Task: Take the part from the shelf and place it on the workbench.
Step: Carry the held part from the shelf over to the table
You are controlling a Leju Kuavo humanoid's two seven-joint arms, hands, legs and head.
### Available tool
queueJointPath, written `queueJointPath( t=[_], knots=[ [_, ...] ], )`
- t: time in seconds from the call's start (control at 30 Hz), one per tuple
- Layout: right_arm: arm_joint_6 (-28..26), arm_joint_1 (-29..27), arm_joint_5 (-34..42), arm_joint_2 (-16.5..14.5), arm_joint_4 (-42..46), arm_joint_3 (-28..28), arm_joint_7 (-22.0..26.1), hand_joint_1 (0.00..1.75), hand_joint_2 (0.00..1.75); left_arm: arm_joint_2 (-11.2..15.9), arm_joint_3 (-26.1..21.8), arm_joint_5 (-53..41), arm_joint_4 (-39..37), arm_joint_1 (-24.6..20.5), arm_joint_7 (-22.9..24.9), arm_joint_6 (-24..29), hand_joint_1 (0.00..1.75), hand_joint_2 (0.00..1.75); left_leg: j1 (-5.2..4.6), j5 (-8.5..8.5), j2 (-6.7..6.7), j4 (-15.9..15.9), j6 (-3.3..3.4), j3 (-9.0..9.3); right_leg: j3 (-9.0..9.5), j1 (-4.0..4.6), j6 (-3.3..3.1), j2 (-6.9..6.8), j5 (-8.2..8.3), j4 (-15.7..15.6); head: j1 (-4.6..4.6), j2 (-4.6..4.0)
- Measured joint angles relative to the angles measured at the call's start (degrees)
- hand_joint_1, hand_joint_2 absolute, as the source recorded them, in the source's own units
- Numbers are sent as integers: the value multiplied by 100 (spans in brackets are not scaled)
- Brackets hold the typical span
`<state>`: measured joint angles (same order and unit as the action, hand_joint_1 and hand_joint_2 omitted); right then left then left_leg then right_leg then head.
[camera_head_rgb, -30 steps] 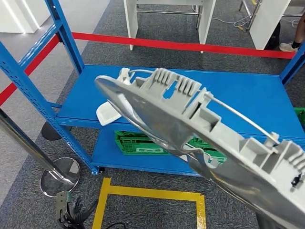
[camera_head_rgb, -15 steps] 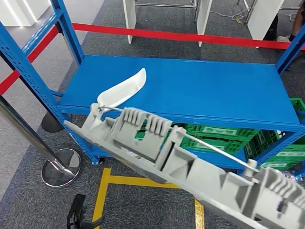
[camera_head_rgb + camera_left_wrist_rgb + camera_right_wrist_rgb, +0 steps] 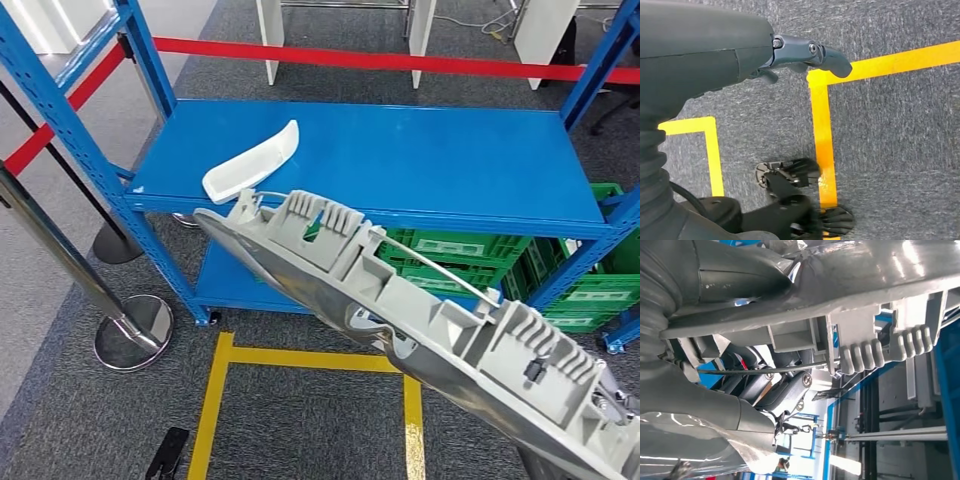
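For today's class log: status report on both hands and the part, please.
Right hand grips long grey ribbed plastic part. Left hand empty, fingers apart. Part clear of blue metal shelf.

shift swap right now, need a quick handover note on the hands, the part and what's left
Right hand: holds the long grey part, already lifted clear of the blue shelf.
Left hand: hangs over the carpet, holding nothing, fingers apart.
A white part lies on the shelf's top level.
Done: the grey part is off the shelf.
Left: carry it to the workbench and set it down.
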<state>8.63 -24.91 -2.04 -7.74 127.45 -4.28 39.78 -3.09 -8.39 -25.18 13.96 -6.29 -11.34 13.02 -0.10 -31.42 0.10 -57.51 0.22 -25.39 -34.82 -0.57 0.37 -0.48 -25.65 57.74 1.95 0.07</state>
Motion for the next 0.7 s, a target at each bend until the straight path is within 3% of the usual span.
queueJointPath(
  t=[0.07, 0.13, 0.17, 0.2, 0.27, 0.3, 0.33, 0.37, 0.4, 0.43, 0.5, 0.53, 0.57, 0.63, 0.67, 0.7],
  knots=[
    [-14, 2, -21, 0, -3, 11, 0, 175, 175, 5, 10, 12, -2, 4, 32, 19, 0, 175, -30, -33, -6, 286, 44, 116, -27, -9, 80, -10, 110, -23, -2, 0],
    [-72, -2, -80, 1, -18, 15, 0, 175, 175, -3, 9, 69, -12, 26, 84, 80, 0, 175, -22, 90, 13, 316, 107, 14, -81, -28, 150, -2, 73, -2, -2, 0],
    [-119, -5, -123, 5, -32, 14, 0, 175, 175, -6, 0, 117, -18, 42, 101, 126, 0, 175, -12, 163, 27, 332, 145, -59, -141, -30, 173, 9, -104, 109, -14, 0],
    [-172, -7, -168, 14, -50, 7, 0, 175, 175, -9, -17, 165, -24, 64, 96, 175, 0, 175, -4, 235, 43, 341, 176, -144, -221, -34, 188, 19, -388, 332, -22, 0],
    [-297, -11, -252, 51, -96, -14, 0, 175, 175, -6, -78, 262, -31, 119, 61, 266, 0, 175, -20, 369, 58, 319, 207, -332, -367, -34, 213, 27, -958, 1032, -38, 0],
    [-365, -13, -287, 80, -122, -32, 0, 175, 175, -6, -121, 314, -36, 151, 30, 303, 0, 175, -29, 437, 56, 296, 207, -436, -388, -33, 221, 27, -1058, 1367, -38, 0],
    [-434, -15, -318, 111, -149, -53, 0, 175, 175, -6, -169, 362, -42, 182, -4, 335, 0, 175, -37, 503, 45, 264, 201, -546, -349, -32, 222, 28, -999, 1574, -37, 0],
    [-499, -20, -348, 142, -174, -80, 0, 175, 175, -6, -217, 407, -48, 208, -38, 363, 0, 175, -41, 561, 26, 223, 191, -660, -230, -31, 216, 35, -826, 1599, -35, 0],
    [-558, -27, -380, 172, -199, -111, 0, 175, 175, -6, -267, 446, -54, 227, -75, 389, 0, 175, -44, 612, -4, 177, 176, -770, -19, -31, 202, 64, -635, 1423, -34, 0],
    [-606, -39, -404, 204, -224, -138, -1, 175, 175, -7, -315, 475, -57, 236, -107, 413, 0, 175, -44, 659, -39, 125, 157, -868, 291, -32, 179, 156, -553, 1050, -33, 0],
    [-679, -72, -423, 263, -274, -179, -2, 175, 175, -9, -401, 524, -61, 234, -160, 436, 0, 175, -59, 761, -141, 19, 114, -1021, 922, -37, 135, 343, -681, 147, -33, 0],
    [-707, -89, -416, 290, -301, -197, -3, 175, 175, -10, -442, 542, -62, 236, -188, 432, 0, 175, -63, 823, -197, -9, 91, -1073, 1098, -33, 114, 389, -797, -152, -33, 0],
    [-733, -107, -406, 311, -326, -215, -3, 175, 175, -10, -478, 561, -64, 248, -222, 418, 0, 175, -67, 889, -255, -20, 64, -1113, 1151, -25, 92, 360, -844, -284, -34, 0],
    [-787, -134, -380, 347, -370, -250, -3, 175, 175, 2, -550, 588, -78, 294, -320, 380, 0, 175, -52, 897, -294, -40, -1, -1184, 1051, -32, 12, 231, -786, -284, -33, 0],
    [-811, -154, -370, 361, -385, -261, -3, 175, 175, 5, -579, 599, -84, 321, -376, 359, 0, 175, -43, 745, -261, -139, -38, -1224, 999, -40, -35, 163, -732, -285, -23, 0],
    [-829, -177, -363, 374, -397, -269, -2, 175, 175, 4, -603, 602, -90, 338, -430, 339, 0, 175, -29, 489, -203, -341, -76, -1277, 939, -51, -73, 90, -675, -286, -12, 0]
  ],
)
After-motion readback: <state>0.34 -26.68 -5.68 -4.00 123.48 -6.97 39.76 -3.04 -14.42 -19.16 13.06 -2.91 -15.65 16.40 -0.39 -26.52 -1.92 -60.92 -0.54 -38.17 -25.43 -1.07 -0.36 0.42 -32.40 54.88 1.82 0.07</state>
